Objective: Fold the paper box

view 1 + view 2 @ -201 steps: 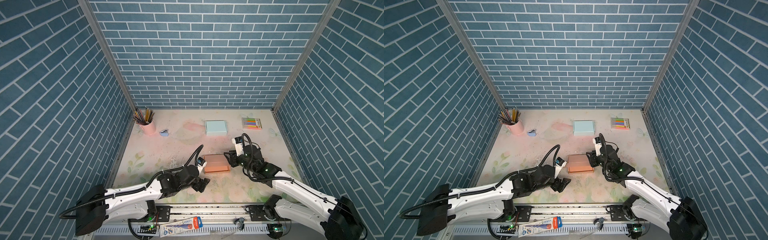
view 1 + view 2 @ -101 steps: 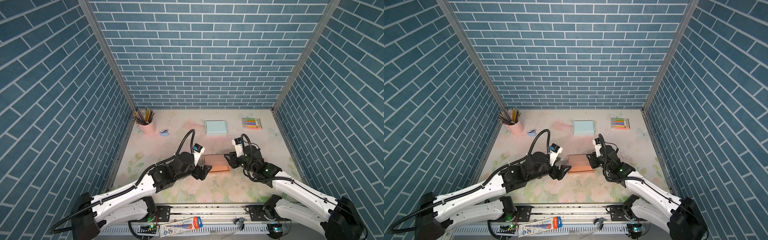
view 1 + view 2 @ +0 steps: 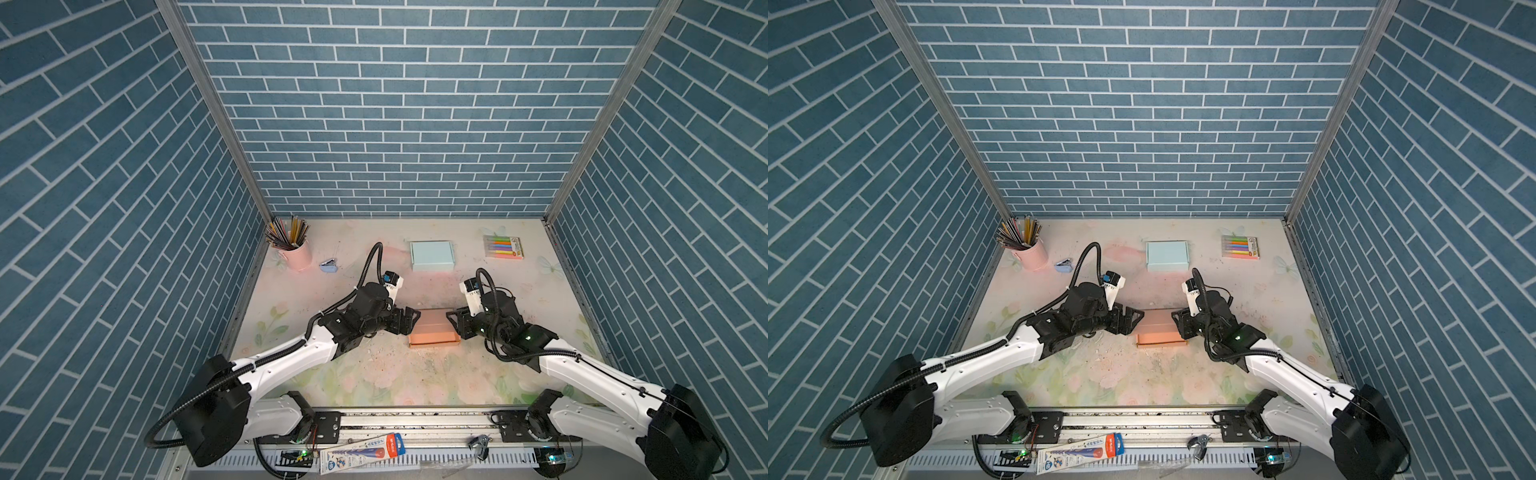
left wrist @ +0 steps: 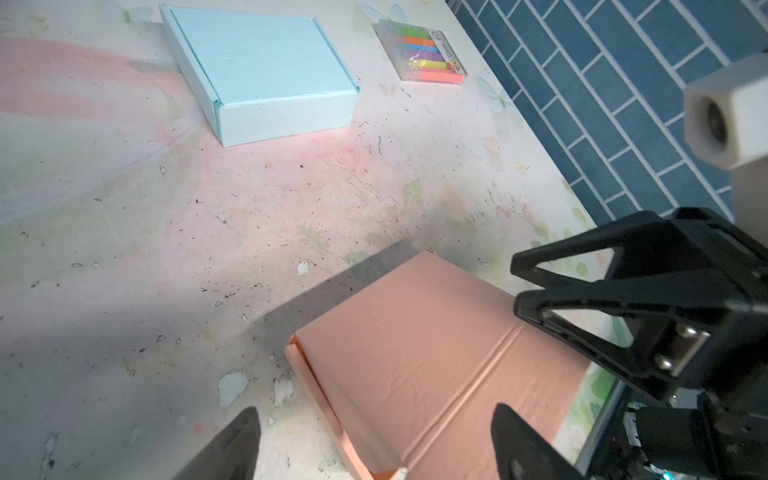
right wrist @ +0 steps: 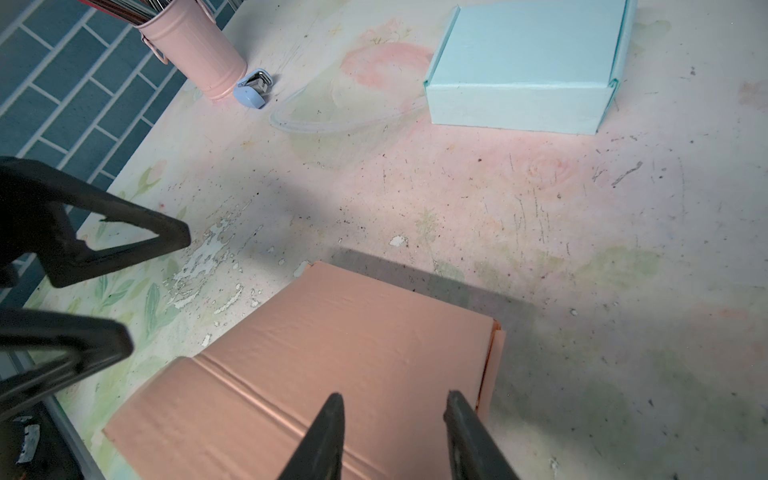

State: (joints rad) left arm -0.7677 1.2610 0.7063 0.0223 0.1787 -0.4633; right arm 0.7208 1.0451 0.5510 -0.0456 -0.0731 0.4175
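The salmon paper box (image 3: 432, 330) (image 3: 1158, 328) lies only partly shut and low mid-table, with a crease across its top (image 4: 436, 353) (image 5: 332, 361). My left gripper (image 3: 409, 321) (image 3: 1133, 322) is open wide at the box's left edge; in the left wrist view (image 4: 374, 419) its fingers straddle that end without touching it. My right gripper (image 3: 455, 328) (image 3: 1179, 326) sits at the right edge, its jaws partly apart over the top (image 5: 395, 397) with nothing between them. Each wrist view also shows the opposite gripper: right (image 4: 517, 286), left (image 5: 158, 291).
A folded light blue box (image 3: 432, 255) lies behind the salmon one. A pack of coloured markers (image 3: 503, 247) is at the back right. A pink cup of pencils (image 3: 293, 253) and a small blue stapler (image 3: 328, 266) stand back left. Blue brick walls enclose the table.
My left arm has swung from the table's front up to the box's left edge, gripper still open. The right arm and the box have stayed where they were.
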